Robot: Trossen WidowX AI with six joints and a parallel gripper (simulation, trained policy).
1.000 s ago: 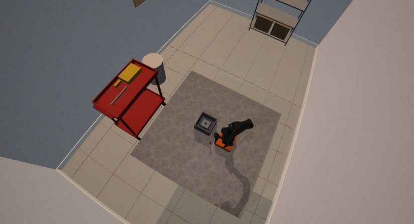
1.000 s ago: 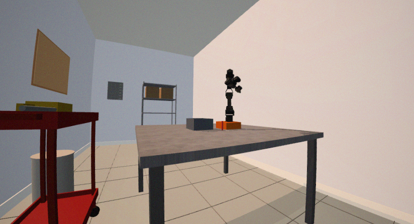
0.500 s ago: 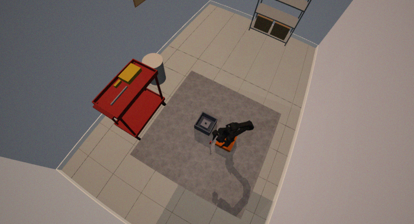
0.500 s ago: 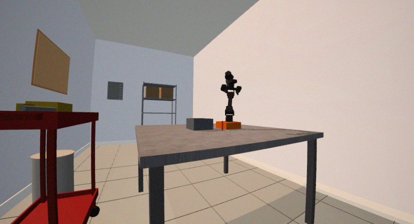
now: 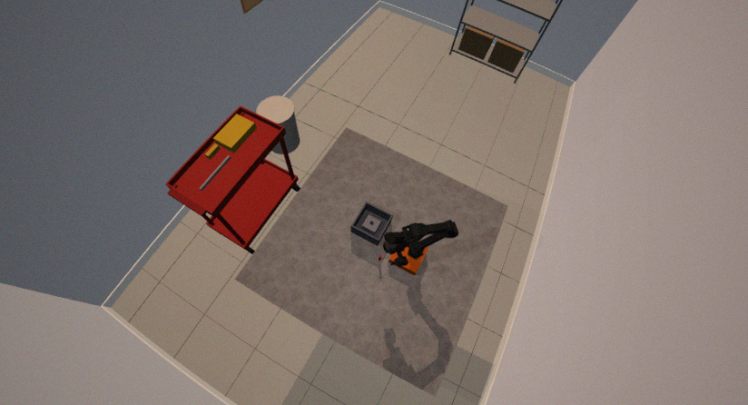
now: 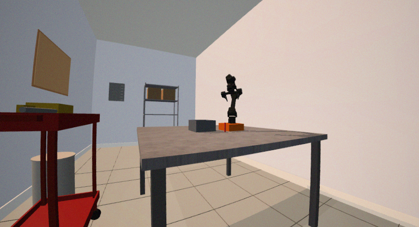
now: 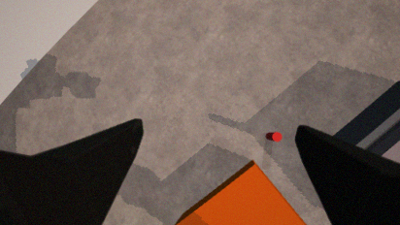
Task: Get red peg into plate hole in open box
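Observation:
The red peg (image 5: 379,258) (image 6: 225,127) (image 7: 277,137) stands upright on the table, beside the orange base and outside the box. The open dark grey box (image 5: 365,236) (image 6: 205,125) (image 7: 371,115) stands close by, with the light plate (image 5: 367,228) and its dark hole at the bottom. My gripper (image 6: 231,99) (image 7: 218,129) is open and empty, pointing down, high above the table. In the wrist view the peg shows between the fingertips, nearer the right finger, but far below them. Only part of the box shows there, behind the right finger.
The orange base block (image 5: 413,266) (image 6: 236,126) (image 7: 252,199) under the arm is close to the peg. The grey table (image 5: 313,219) (image 6: 187,143) carries them all. A red cart (image 5: 256,205) (image 6: 67,119) stands beyond the table's edge.

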